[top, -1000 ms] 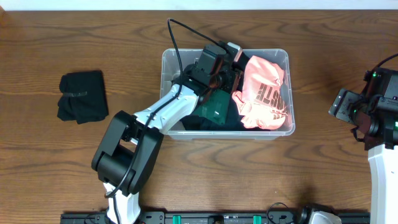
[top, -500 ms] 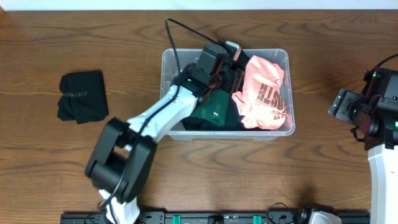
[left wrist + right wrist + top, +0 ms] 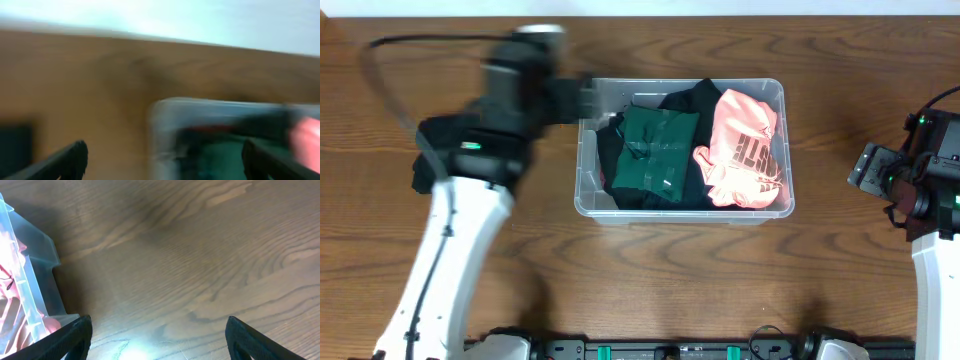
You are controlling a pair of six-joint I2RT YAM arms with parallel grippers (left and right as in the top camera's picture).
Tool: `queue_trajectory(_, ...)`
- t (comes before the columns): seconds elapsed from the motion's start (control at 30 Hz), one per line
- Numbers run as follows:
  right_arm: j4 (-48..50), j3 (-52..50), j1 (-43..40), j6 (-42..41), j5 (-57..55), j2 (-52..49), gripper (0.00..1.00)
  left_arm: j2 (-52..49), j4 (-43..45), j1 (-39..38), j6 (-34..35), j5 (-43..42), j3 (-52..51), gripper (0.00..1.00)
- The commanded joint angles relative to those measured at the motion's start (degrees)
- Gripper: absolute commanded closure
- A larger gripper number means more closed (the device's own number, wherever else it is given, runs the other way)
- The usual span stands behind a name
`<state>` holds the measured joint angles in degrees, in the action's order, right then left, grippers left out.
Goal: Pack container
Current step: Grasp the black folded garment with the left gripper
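Note:
The clear plastic container (image 3: 586, 160) stands at the table's middle back. It holds a folded dark green garment (image 3: 660, 150), a pink printed garment (image 3: 745, 150) and black cloth (image 3: 685, 100) beneath them. My left gripper (image 3: 578, 100), blurred by motion, is just outside the container's left wall. In the left wrist view its fingers (image 3: 162, 160) are wide apart and empty, with the container's corner (image 3: 160, 115) ahead. My right gripper (image 3: 865, 172) is open and empty over bare wood to the container's right (image 3: 157, 340); the container's corner (image 3: 30, 265) shows at left.
A pile of black clothing (image 3: 430, 175) lies on the table at the left, partly covered by my left arm. The brown wooden table (image 3: 720, 280) runs out to all sides of the container.
My left gripper has come out of the container and swung left and up, fast. The green garment stays in the container, now fully visible. The right arm has not moved.

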<state>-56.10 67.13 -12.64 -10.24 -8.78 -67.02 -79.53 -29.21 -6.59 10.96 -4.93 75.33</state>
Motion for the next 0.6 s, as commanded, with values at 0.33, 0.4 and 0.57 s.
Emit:
queue_trajectory(0.33, -0.37, 0.63, -0.46, 0.02, 0.09, 0.26, 0.17, -17.09, -1.05, 40.09, -5.51, -14.75, 0.37, 0.02)
queue_trajectory(0.4, -0.5, 0.63, -0.46, 0.02, 0.07, 0.26, 0.17, -20.61, -0.63, 42.91, -7.28, -18.25, 1.62, 0.02)
queue_trajectory(0.57, -0.98, 0.63, -0.46, 0.02, 0.07, 0.26, 0.17, -28.68, -1.6, 45.44, -12.0, -20.7, 7.02, 0.02)
